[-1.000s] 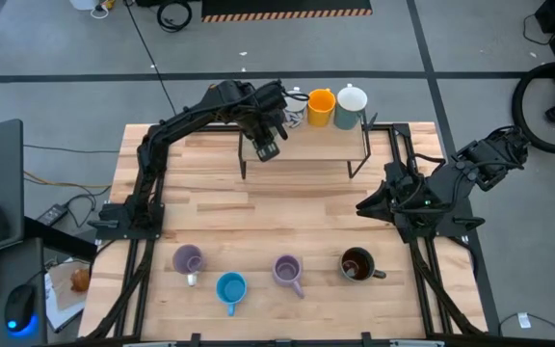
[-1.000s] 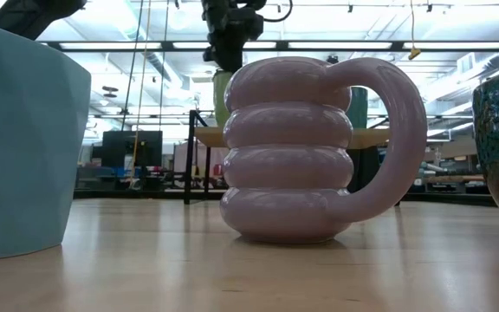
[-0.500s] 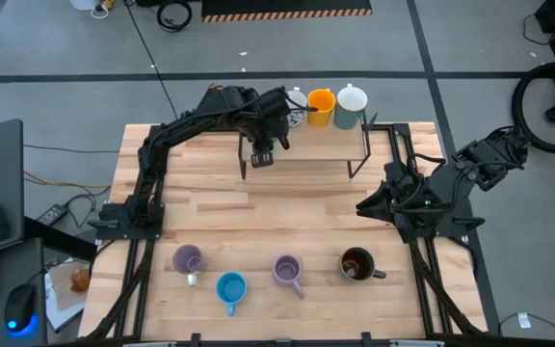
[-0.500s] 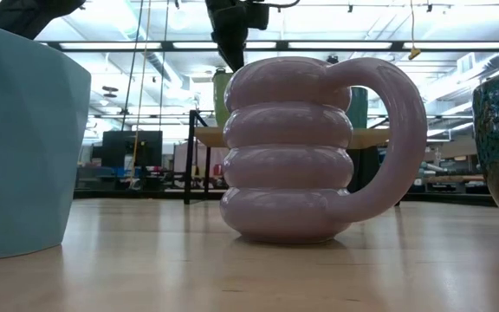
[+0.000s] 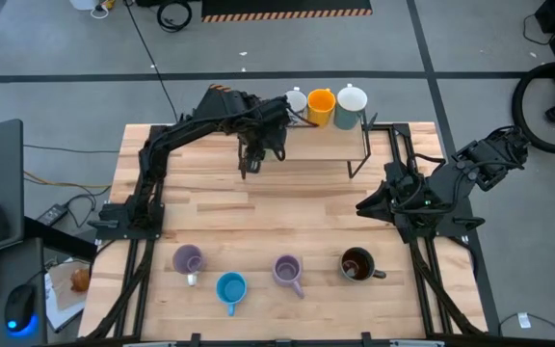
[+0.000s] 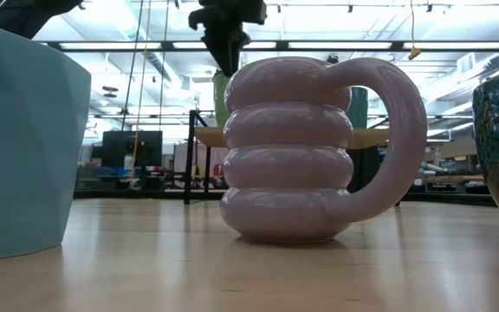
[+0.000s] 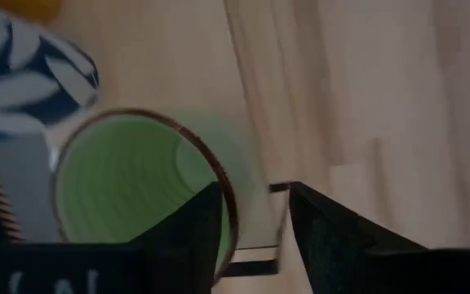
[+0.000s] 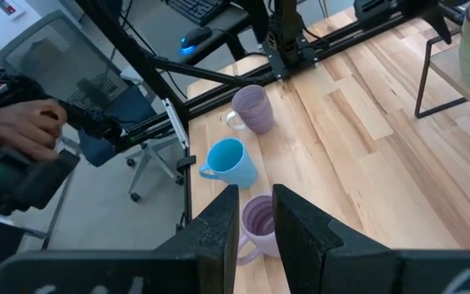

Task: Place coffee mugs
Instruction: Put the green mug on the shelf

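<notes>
Just below open left pincer (image 7: 255, 216): green mug (image 7: 137, 184), unheld.

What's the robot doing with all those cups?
It is putting mugs on a shelf at the back of the table. The left gripper hangs over the shelf, fingers open, beside a green mug. An orange mug, a white mug and a teal mug stand there too. Two purple mugs, a blue mug and a brown mug wait at the front. The right gripper rests at the side.
</notes>
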You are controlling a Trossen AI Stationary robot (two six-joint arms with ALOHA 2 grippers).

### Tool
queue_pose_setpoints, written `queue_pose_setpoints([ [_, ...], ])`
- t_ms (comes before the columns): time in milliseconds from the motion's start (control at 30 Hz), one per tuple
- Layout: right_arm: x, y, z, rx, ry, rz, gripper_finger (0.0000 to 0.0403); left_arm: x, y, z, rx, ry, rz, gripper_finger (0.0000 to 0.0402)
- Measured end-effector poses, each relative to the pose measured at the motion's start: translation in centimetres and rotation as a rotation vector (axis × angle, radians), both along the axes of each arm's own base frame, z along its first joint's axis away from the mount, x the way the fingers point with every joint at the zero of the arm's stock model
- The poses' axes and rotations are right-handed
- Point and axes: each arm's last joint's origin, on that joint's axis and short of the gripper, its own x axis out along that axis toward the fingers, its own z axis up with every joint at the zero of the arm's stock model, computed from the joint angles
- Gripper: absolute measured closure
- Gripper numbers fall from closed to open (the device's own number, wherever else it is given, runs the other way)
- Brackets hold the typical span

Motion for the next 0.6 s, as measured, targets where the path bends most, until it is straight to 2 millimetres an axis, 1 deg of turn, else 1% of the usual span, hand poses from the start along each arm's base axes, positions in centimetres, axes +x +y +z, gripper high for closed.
queue_pose_setpoints([
  [133,0.0,0.0,0.0,0.000,0.000,0.000,0.0321,0.1,-0.4,0.1,0.105,0.064,-0.141,0.0259],
  [267,0.0,0.0,0.0,0.009,0.000,-0.002,0.0321,0.1,-0.3,0.1,0.159,0.106,-0.225,0.0260],
  [400,0.0,0.1,0.1,0.017,-0.011,-0.001,0.0321,-0.1,0.1,0.1,0.169,0.116,-0.227,0.0260],
  [600,0.0,0.1,0.1,0.016,-0.011,-0.001,0.0321,-0.4,1.0,0.1,0.156,0.106,-0.166,0.0260],
])
